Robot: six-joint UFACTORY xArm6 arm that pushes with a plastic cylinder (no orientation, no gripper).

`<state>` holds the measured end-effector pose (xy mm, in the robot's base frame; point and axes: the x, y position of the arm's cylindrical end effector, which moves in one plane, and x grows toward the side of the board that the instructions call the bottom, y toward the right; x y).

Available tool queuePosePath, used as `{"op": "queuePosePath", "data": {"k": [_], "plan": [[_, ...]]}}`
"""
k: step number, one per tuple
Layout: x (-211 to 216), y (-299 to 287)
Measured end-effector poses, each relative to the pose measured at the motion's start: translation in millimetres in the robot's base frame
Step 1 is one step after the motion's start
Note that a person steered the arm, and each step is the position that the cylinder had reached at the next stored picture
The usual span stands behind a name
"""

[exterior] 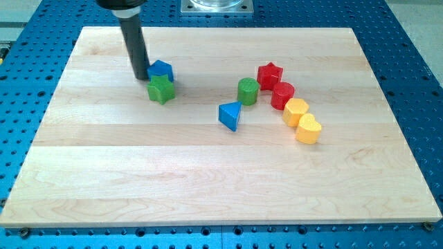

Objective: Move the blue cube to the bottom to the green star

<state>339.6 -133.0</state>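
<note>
in the camera view, a pale wooden table point(208, 180) lies on a blue perforated base point(415, 83), with a grey metal mount point(217, 6) at the view's top. we have no fingers to report: our arm ends in a straight dark rod point(136, 45), and my tip point(142, 77) sits on the table in the upper left part of the board, just at the left of the blue cube point(162, 70), seemingly touching it. the blue cube is directly above the green star point(161, 89) in the view, and the two touch. well apart, toward the view's right, is a cluster: a green cylinder point(248, 91), with a blue triangle point(230, 115) just below and left of it, a red star point(270, 74) to its upper right, a red cylinder point(282, 95) below that star, then a yellow block point(295, 111) whose shape we cannot make out and a yellow heart point(309, 128) trailing toward the lower right, each touching the next.
</note>
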Motion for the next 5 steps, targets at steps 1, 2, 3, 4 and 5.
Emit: {"op": "queuePosePath", "data": {"k": [1, 2, 3, 4, 5], "plan": [[-4, 33], [-29, 58], [-63, 75], [-58, 80], [-9, 76]]}}
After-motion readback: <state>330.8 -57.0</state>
